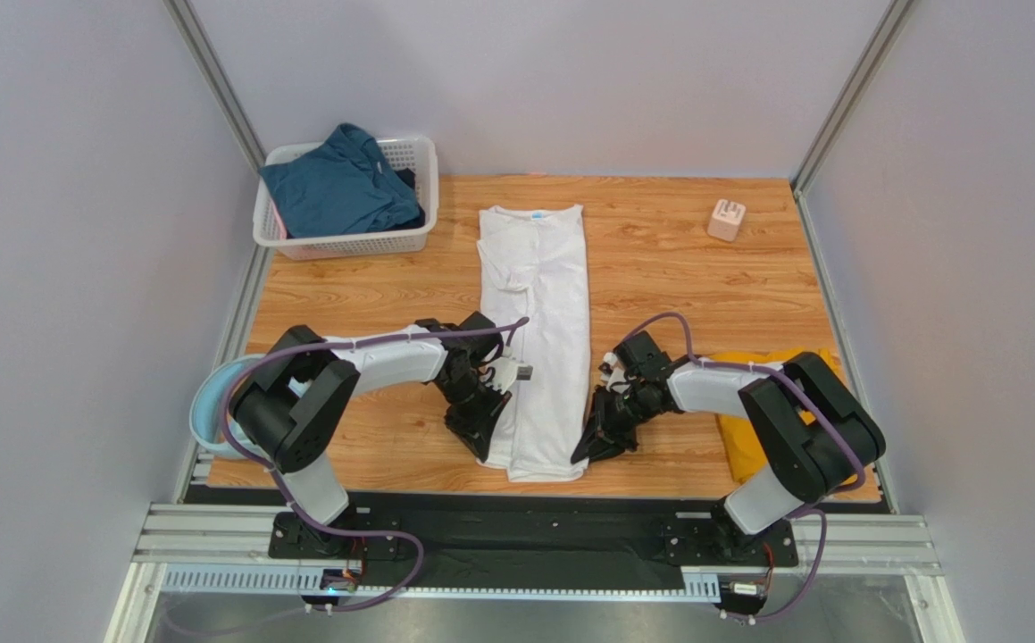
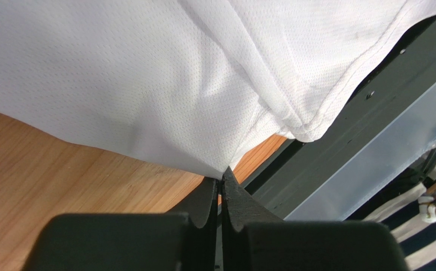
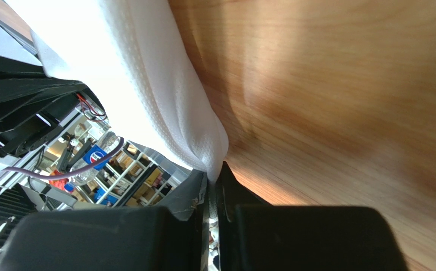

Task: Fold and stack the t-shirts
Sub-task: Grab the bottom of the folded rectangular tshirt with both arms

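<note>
The white t-shirt (image 1: 536, 322) lies as a long narrow strip down the middle of the table, sides folded in, collar at the far end. My left gripper (image 1: 486, 440) is shut on its near left hem corner; the wrist view shows white cloth (image 2: 146, 84) pinched at the left gripper's tips (image 2: 222, 176). At the near right hem corner my right gripper (image 1: 595, 442) is shut on the edge, cloth (image 3: 163, 101) running into the right gripper (image 3: 213, 171). The mustard-yellow t-shirt (image 1: 747, 449) lies partly hidden under the right arm. The dark teal-blue t-shirt (image 1: 341, 181) is bundled in the basket.
A white lattice basket (image 1: 409, 237) stands at the back left corner. A small pale cube (image 1: 727, 219) sits at the back right. A pale-blue curved object (image 1: 203, 409) shows at the left edge behind the left arm. Grey walls close in both sides.
</note>
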You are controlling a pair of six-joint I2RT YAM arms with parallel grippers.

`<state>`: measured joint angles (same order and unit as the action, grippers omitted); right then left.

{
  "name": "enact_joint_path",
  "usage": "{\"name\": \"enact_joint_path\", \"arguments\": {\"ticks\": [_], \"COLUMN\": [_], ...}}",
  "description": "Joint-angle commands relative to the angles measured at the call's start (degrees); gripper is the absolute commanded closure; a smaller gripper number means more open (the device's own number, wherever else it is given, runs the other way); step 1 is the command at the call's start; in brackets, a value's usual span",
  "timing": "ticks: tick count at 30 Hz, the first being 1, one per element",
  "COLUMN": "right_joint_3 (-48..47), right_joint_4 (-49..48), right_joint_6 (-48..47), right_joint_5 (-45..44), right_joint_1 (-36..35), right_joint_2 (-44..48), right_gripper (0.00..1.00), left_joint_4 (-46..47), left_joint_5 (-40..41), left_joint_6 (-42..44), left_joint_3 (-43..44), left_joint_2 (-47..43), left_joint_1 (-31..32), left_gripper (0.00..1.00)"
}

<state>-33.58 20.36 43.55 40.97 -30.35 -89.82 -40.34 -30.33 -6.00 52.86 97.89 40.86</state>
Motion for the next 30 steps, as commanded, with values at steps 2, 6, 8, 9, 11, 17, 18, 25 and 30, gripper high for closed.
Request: {"name": "enact_joint_path", "arguments": {"ticks": [2,6,8,9,11,17,18,25,30], "right_joint_3": [-1.31,-2.01,-2.71,-3.06,-3.94,-2.2,-1.49,3.26,-0.16], "right_joint_4": [0.03,1.52,2.22,3.1,4.76,9.96,10.14,12.33,12.6], "right_joint_6": [0.04,0.04,0.22,0.22,0.66,2.32,3.02,7.69,8.13], "right_joint_5": [-0.1,-0.01,-0.1,-0.1,-0.1,-1.24,-1.24,-1.86,-2.12], "right_joint_1": [-0.41,-0.5,-0.5,-0.59,-0.85,-2.26,-2.61,-3.67,-3.49], "right_joint_2": [1.23,2.45,3.68,4.12,6.05,13.33,14.49,23.37,22.42], "right_gripper": [0.98,1.0,1.0,1.0,1.0,1.0,1.0,1.0,1.0], "left_joint_4": [-2.2,-2.55,-3.52,-4.22,-6.41,-13.8,-14.67,-18.37,-20.13], "left_joint_5": [-0.17,-1.22,-3.23,-4.03,-7.02,-15.1,-16.07,-20.2,-17.58], "left_joint_6": [2.13,2.83,3.8,4.15,5.82,9.95,9.95,11.8,13.29], "left_joint_3": [4.88,4.71,4.8,5.14,5.23,6.29,6.46,7.43,9.18], "left_joint_2": [-0.5,-2.78,-4.1,-4.45,-5.07,-7.18,-7.53,-7.8,-4.99], "left_joint_1": [0.18,0.18,0.18,0.18,0.27,0.18,0.36,0.8,0.8], "left_gripper": [1.0,1.0,1.0,1.0,1.0,1.0,1.0,1.0,1.0]}}
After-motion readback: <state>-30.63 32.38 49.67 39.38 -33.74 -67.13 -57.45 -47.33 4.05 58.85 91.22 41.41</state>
